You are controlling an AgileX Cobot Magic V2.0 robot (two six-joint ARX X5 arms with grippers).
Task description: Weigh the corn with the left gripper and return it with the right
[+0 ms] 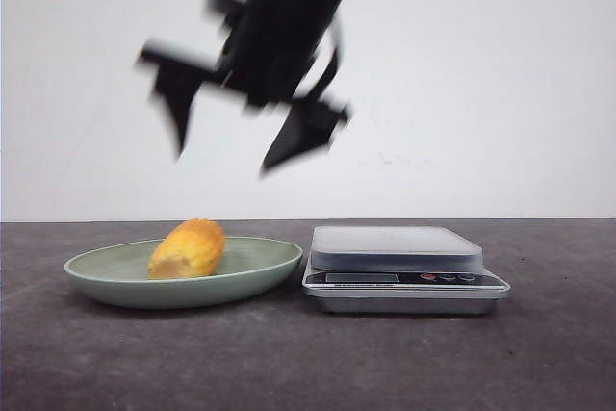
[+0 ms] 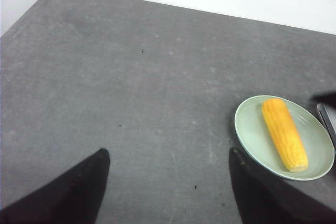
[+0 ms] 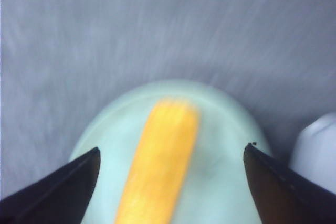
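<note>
The yellow-orange corn [image 1: 188, 248] lies on a pale green plate [image 1: 260, 262], left of the scale [image 1: 395, 247]. My right gripper [image 1: 222, 161] hangs open and blurred high above the plate, fingers pointing down. In the right wrist view its open gripper [image 3: 172, 148] frames the corn [image 3: 160, 166] on the plate [image 3: 105, 129], well above it. My left gripper [image 2: 169, 153] is open and empty over bare table. From there the corn [image 2: 284, 134] and plate [image 2: 252, 129] lie off to one side. The left gripper is out of the front view.
The silver digital scale has a bare weighing platform; its corner shows in the right wrist view [image 3: 317, 150] and its edge in the left wrist view [image 2: 329, 121]. The dark grey table [image 1: 308, 363] ends at a white wall behind.
</note>
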